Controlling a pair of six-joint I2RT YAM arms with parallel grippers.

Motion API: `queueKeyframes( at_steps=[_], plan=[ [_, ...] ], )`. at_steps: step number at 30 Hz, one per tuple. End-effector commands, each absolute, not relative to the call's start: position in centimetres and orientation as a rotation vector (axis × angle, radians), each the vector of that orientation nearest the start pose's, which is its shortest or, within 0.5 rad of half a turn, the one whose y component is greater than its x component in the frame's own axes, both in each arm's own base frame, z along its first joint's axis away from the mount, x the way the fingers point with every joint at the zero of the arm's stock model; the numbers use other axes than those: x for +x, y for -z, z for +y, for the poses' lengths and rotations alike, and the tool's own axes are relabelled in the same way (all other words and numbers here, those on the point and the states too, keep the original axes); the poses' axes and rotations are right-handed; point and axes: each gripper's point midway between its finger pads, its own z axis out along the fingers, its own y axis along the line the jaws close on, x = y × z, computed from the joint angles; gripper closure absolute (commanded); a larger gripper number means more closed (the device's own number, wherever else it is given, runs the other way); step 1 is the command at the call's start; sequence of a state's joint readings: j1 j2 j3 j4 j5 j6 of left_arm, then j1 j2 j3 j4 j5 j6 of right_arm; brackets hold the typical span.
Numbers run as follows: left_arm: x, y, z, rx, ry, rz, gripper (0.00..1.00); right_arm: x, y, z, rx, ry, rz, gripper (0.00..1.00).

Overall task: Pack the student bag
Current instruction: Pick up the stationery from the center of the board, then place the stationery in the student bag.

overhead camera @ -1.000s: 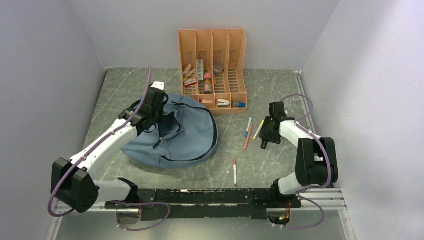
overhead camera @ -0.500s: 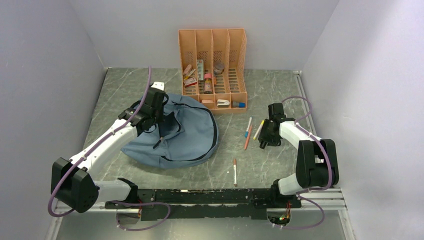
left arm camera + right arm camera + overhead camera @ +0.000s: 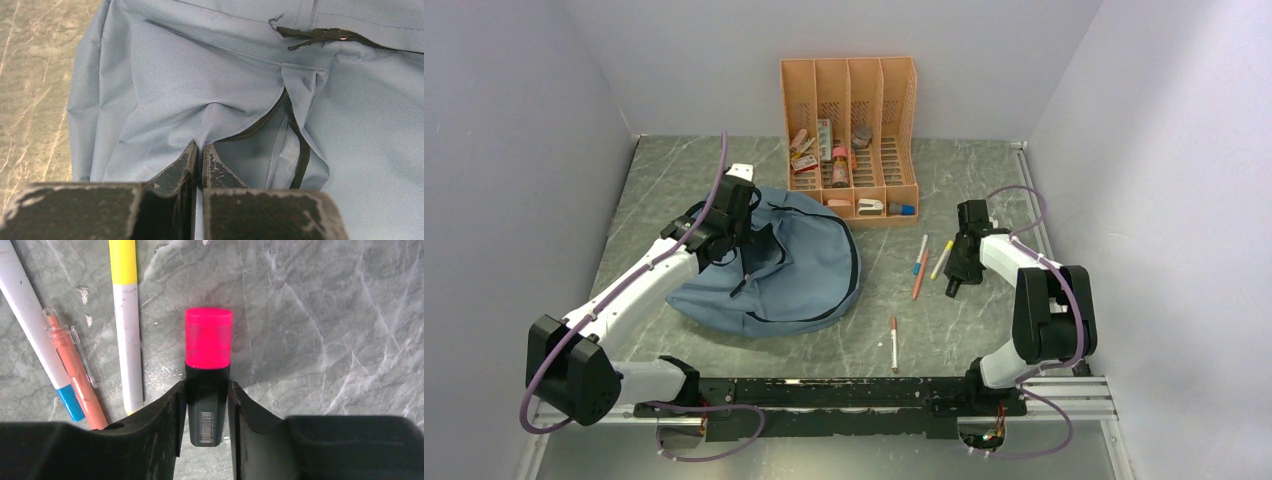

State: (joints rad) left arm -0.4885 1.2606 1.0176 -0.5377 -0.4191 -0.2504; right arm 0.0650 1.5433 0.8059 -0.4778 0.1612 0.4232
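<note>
The student bag (image 3: 799, 272), soft dusty-blue fabric with black zip trim, lies flat at the table's left centre. My left gripper (image 3: 742, 232) rests on its upper left part. In the left wrist view this gripper (image 3: 200, 148) is shut, pinching a fold of the bag's fabric (image 3: 190, 85) at the edge of the open zip (image 3: 295, 145). My right gripper (image 3: 953, 284) is low over the table at the right. Its fingers (image 3: 172, 405) press both sides of the black body of a pink-capped highlighter (image 3: 208, 340), which lies on the table.
An orange slotted file organizer (image 3: 849, 80) with several small items stands at the back. Left of the highlighter lie a yellow-white marker (image 3: 125, 340), an orange pen (image 3: 75, 370) and a white-blue pen (image 3: 30, 335). Another pen (image 3: 893, 343) lies nearer the front.
The right gripper has shifted a little toward the back and its jaws have narrowed onto the highlighter. The left arm and the bag have not moved.
</note>
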Motion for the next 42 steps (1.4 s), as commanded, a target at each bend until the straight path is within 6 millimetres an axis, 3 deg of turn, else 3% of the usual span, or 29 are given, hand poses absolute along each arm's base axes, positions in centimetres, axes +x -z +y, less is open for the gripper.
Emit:
queueKeyframes(
  at_steps=[1, 5, 8, 10, 13, 16, 22, 24, 26, 31, 34, 42],
  plan=[
    [33.4, -18.3, -10.7, 0.055, -0.070, 2.194, 0.95, 27.5, 0.6, 0.7, 0.551, 0.114, 2.748, 0.68],
    [33.3, -18.3, -10.8, 0.056, -0.070, 2.195, 0.95, 28.7, -1.5, 0.4, 0.557, 0.114, 2.670, 0.80],
    [33.3, -18.3, -10.7, 0.054, -0.073, 2.196, 0.95, 30.5, -5.3, 0.7, 0.538, 0.090, 2.540, 0.88],
    [33.4, -18.3, -10.7, 0.052, -0.074, 2.196, 0.95, 31.8, -8.3, 2.2, 0.506, -0.003, 2.441, 0.93],
    [33.5, -18.2, -10.6, 0.045, -0.078, 2.200, 0.95, 33.4, -12.5, 7.4, 0.409, -0.196, 2.326, 1.00],
    [33.6, -18.2, -10.5, 0.032, -0.074, 2.204, 0.95, 34.0, -15.8, 14.5, 0.247, -0.372, 2.261, 1.00],
    [33.7, -18.4, -10.1, 0.001, -0.073, 2.211, 0.95, 32.5, -20.2, 28.5, -0.003, -0.789, 2.148, 1.00],
    [33.8, -18.5, -10.0, -0.010, -0.067, 2.209, 0.95, 31.1, -20.6, 33.2, -0.068, -0.952, 2.152, 1.00],
    [33.9, -18.7, -10.0, -0.020, -0.063, 2.207, 0.95, 30.3, -20.1, 36.5, -0.097, -1.059, 2.184, 1.00],
    [34.0, -19.3, -10.0, -0.043, -0.040, 2.192, 0.95, 29.0, -19.1, 42.4, -0.101, -1.246, 2.239, 1.00],
    [34.0, -19.6, -10.1, -0.046, -0.019, 2.184, 0.95, 28.9, -17.6, 43.8, -0.055, -1.268, 2.327, 1.00],
    [34.0, -20.0, -10.3, -0.042, 0.005, 2.173, 0.95, 28.4, -13.8, 45.3, 0.042, -1.233, 2.550, 1.00]
  ],
)
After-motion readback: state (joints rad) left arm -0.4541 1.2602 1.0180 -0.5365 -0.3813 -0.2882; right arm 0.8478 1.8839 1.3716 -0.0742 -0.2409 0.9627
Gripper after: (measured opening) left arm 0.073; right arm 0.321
